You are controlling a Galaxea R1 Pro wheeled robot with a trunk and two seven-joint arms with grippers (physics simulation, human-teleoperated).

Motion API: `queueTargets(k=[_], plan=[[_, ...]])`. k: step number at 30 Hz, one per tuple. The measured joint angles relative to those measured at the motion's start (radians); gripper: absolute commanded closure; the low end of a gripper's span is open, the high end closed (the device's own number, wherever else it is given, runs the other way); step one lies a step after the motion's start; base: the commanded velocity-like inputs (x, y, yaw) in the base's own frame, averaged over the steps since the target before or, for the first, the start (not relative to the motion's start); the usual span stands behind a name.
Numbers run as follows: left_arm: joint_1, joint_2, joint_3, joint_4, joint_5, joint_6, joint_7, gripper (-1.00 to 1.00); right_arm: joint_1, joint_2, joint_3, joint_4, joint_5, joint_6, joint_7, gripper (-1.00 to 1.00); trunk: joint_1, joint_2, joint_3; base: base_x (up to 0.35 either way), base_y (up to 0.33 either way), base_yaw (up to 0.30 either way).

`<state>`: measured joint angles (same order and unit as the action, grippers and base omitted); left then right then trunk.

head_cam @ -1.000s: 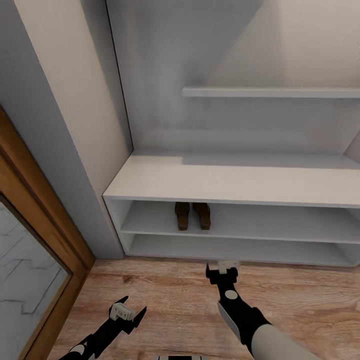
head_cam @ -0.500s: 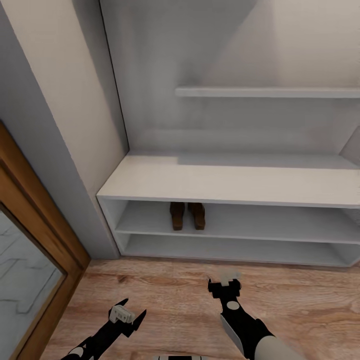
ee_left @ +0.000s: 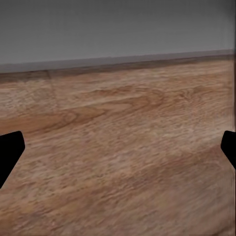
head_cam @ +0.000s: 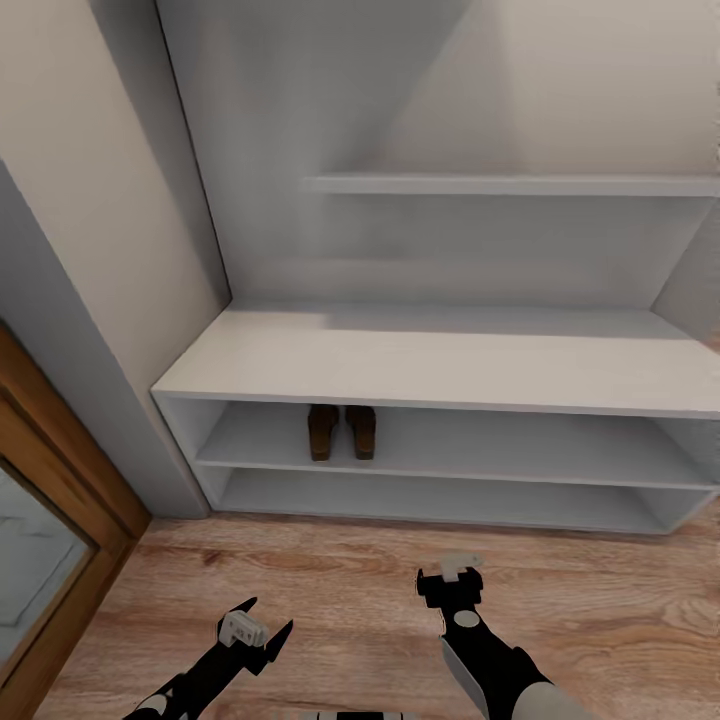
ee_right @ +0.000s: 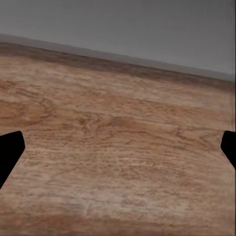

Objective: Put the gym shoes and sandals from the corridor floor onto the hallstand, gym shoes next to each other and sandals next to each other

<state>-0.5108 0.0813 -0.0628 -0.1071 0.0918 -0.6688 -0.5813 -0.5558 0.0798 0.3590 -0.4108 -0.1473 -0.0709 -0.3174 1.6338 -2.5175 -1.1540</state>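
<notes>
Hallstand: we face the low white shoe rack with flat top, two open tiers and tall back panel; it sits further left in the head view than a second ago, so the camera has swung, not the rack.
Sandals: the pair of flat brown leather sandals stands side by side, a small gap between them, on the upper tier, well beyond both sets of fingertips.
Floor: light brown wood-grain plank flooring lies under both arms.
Left gripper: we see black fingers spread apart over bare planks, holding nothing.
Right gripper: fingertips spread at the wrist view's edges, nothing between; lower in the head view than before.
Door frame: brown wooden frame, beyond the left fingers.
</notes>
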Motion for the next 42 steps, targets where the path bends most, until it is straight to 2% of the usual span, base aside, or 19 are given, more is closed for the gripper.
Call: queueTargets(k=[28,42], plan=[[0.0,0.0,0.0,0.001,0.0,0.0,0.0,-1.0,0.001,0.0,0.0,0.0,0.0,0.0,0.0,-1.0,0.0,0.0,0.0,0.0,-0.304,-0.003],[0.0,0.0,0.0,0.0,0.0,0.0,0.0,-1.0,0.001,0.0,0.0,0.0,0.0,0.0,0.0,-1.0,0.0,0.0,0.0,0.0,-0.306,-0.215]])
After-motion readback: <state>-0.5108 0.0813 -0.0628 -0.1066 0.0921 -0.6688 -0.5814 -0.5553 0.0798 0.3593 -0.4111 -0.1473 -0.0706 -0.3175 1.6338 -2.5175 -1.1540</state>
